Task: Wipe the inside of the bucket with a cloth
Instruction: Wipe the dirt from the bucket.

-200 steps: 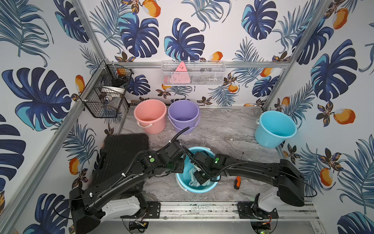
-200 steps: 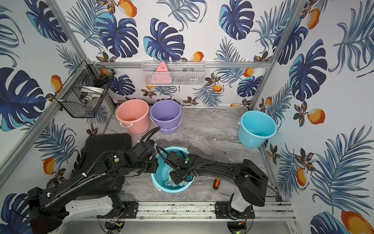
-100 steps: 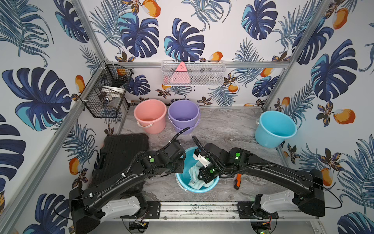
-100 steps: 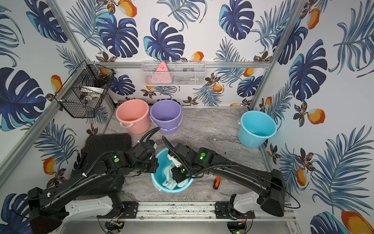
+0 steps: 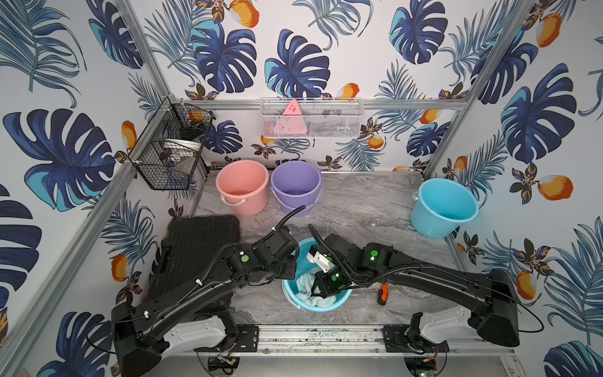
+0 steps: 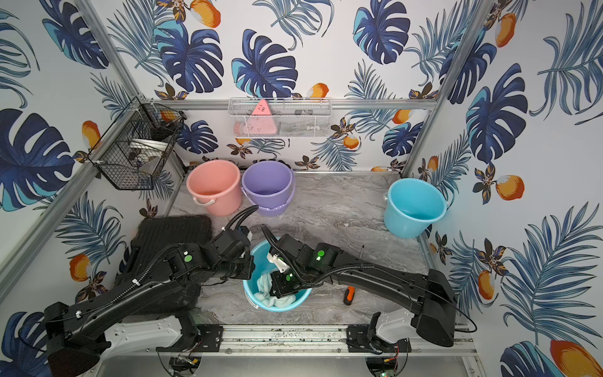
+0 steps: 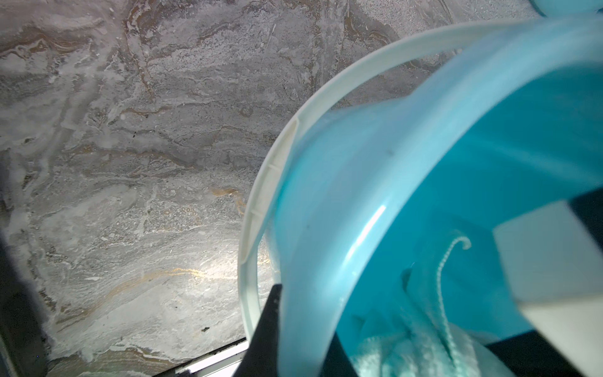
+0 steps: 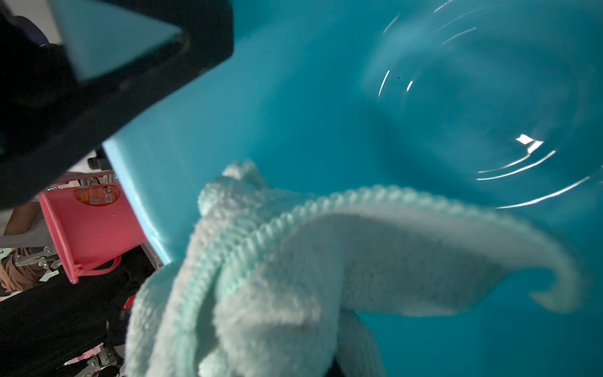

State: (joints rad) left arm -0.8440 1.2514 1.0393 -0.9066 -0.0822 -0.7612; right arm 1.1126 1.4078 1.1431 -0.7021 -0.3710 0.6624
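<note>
The bucket [image 5: 340,302] stands upright at the front of the table [image 5: 359,209], between the two arms. The cloth [image 5: 303,284] lies bunched inside it, against the wall on the left arm's side and along the front.

In both top views the left tool [image 5: 292,267] sits at the bucket's rim, but its fingers are hidden under the wrist. The left wrist view fills that in. One dark finger [image 7: 267,326] lies against the outside of the wall and another dark part shows inside, so the tool is clamped on the rim. That view also shows the white handle [image 7: 326,88] folded down outside the rim.

The right tool [image 5: 318,289] reaches down into the bucket, and from above the wrist covers its tips. In the right wrist view the cloth rises in a tight bunch from where the tool is, one corner curling free over the blue floor, so the tool is closed on the cloth. The pink bucket [image 8: 91,228] shows past the rim there.

The top views also show the purple bucket [image 5: 295,182], a second blue bucket [image 5: 443,209] upright at the far right, a black case [image 5: 199,248] and a screwdriver [image 5: 382,292].
</note>
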